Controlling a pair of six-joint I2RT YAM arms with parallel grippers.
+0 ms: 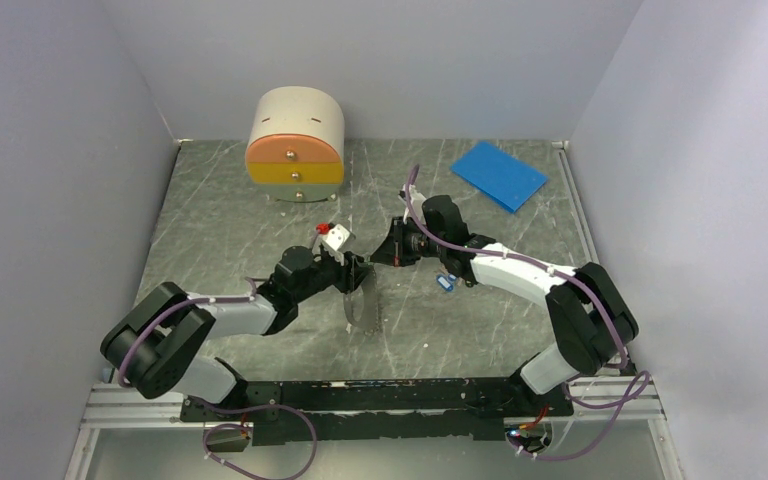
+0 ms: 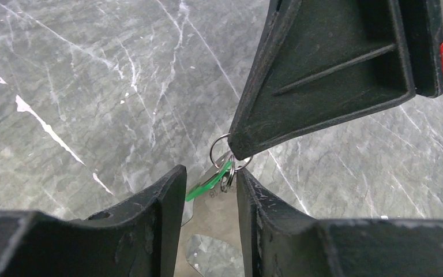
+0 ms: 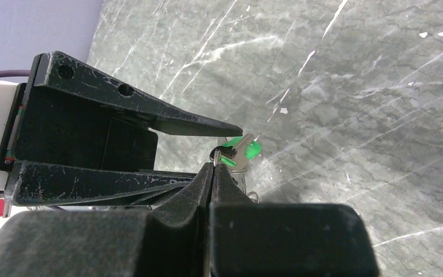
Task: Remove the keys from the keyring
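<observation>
Flanking left gripper [image 2: 210,179]: fingers apart, either side of your green key [image 2: 203,187].
Your keyring [image 2: 218,151]: aloft, beyond, green key threaded on it.
Your right gripper [image 2: 240,154]: pinched together on keyring.
Risk: close off-centre and you may nudge the green key aside.

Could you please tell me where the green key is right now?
In the left wrist view the green key sits between the fingers of the left gripper, right by the keyring that the right gripper pinches, above the middle of the table.

A lab test booth: blank walls [image 1: 50,150] enclose a marbled tabletop [image 1: 220,220].
</observation>
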